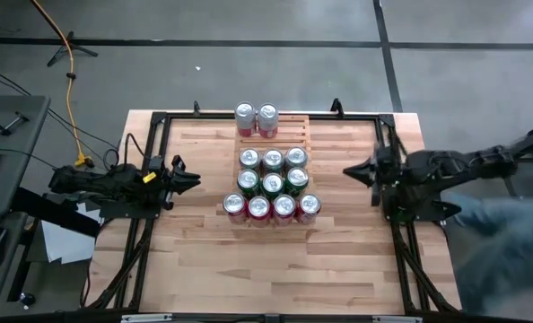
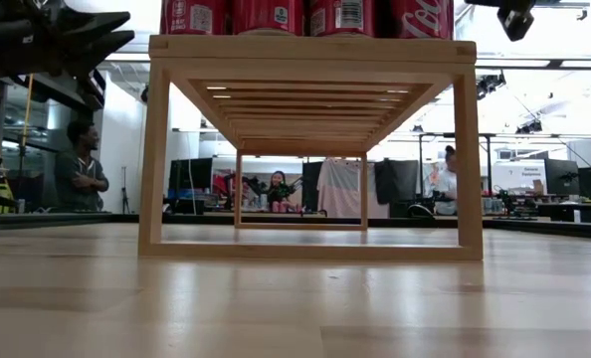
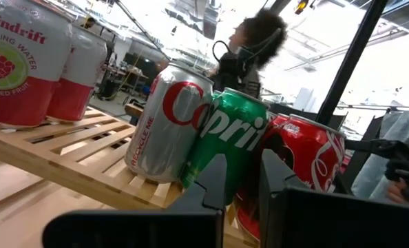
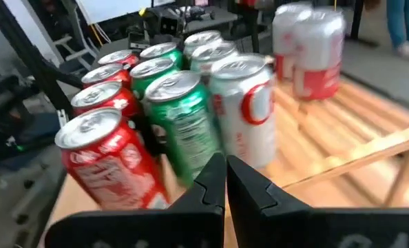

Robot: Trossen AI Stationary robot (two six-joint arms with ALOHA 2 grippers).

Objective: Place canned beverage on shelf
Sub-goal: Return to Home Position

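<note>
1. Twelve cans stood on the shelf in the middle of the table: two white-pink at the back, then three silver, three green and four red.
2. The left gripper hung to the left of the shelf, empty, fingers slightly parted.
3. The right gripper hung to the right of the shelf, empty, fingers pressed together.

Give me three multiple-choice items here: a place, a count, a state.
1. Where are the white-pink cans? A. On the end tier of the shelf. B. On the tabletop. C. On the floor.
2. How many red cans in the opposite end row? A. Two. B. Four. C. Six.
3. The right tool is: A. shut on a can. B. shut, empty. C. wide open.
1 A: they stand on its slats. 2 B: four lids abreast. 3 B: its fingers meet, nothing between. The left tool is beside the shelf.
</note>
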